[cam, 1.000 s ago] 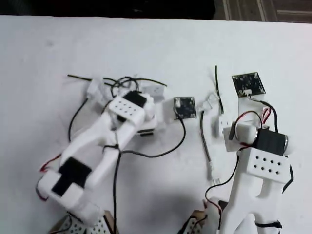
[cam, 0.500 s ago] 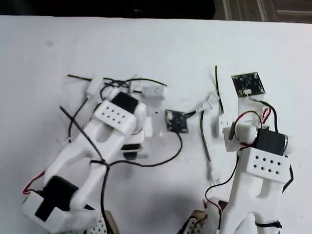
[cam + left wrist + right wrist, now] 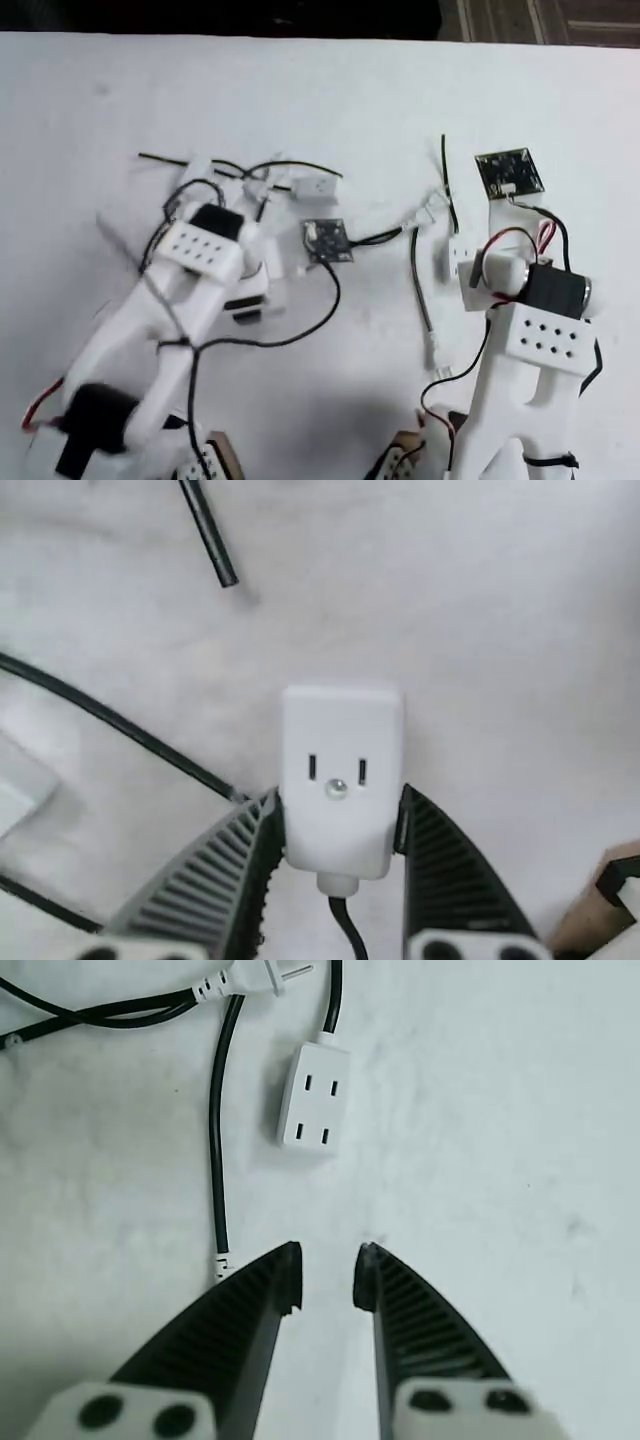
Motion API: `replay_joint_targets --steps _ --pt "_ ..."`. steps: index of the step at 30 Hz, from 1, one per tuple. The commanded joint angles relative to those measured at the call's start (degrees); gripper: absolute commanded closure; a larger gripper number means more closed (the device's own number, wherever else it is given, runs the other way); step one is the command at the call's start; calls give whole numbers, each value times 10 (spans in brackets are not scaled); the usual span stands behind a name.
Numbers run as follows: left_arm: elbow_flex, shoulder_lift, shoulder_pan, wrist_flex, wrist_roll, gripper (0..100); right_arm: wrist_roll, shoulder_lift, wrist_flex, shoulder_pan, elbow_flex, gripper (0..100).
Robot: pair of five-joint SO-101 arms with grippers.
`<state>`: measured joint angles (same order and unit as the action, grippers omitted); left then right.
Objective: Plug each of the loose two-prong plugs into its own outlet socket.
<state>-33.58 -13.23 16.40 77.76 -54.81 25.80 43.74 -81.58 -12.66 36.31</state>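
**Bench** (image 3: 400, 90): white, carrying all items. Places are given from the centre cord.

1. **Cord tangle** (image 3: 240, 175): black leads with small white pieces, well left of the centre cord and farther back. The pieces are too small to identify.
2. **Left gripper** (image 3: 338, 810): well left of the centre cord. Its fingers are clamped on both sides of the single socket.
3. **Single socket** (image 3: 340, 770): a white block with two slots and a round hole facing up. A black lead leaves its end between the fingers.
4. **Centre cord** (image 3: 420, 285): black, loose, with a white-tipped near end.
5. **White plug** (image 3: 265, 975): lies at the centre cord's far end. Whether the two are joined cannot be told.
6. **Double socket** (image 3: 313, 1095): white with four slots, just beside the centre cord and not touching it.
7. **Right gripper** (image 3: 327, 1265): just right of the centre cord's near end. Its fingers are slightly parted and hold nothing.
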Motion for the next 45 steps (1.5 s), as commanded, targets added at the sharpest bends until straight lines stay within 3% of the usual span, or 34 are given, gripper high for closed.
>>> replay_joint_targets --steps 1,4,10,18,24,33,45 --pt "-2 -97 -1 33 8 856 3 10 0 -1 -3 893" --pt "-47 -131 0 28 7 819 3 10 0 -1 -3 893" --pt "-162 -151 7 -66 24 769 3 10 0 -1 -3 893" --pt "-166 -153 12 -62 28 747 3 10 0 -1 -3 893" --pt "-170 -153 73 -40 33 783 3 10 0 -1 -3 893" --pt "-209 -148 93 -132 85 729 3 10 0 -1 -3 893" --pt "-211 -142 95 -141 86 729 3 10 0 -1 -3 893"
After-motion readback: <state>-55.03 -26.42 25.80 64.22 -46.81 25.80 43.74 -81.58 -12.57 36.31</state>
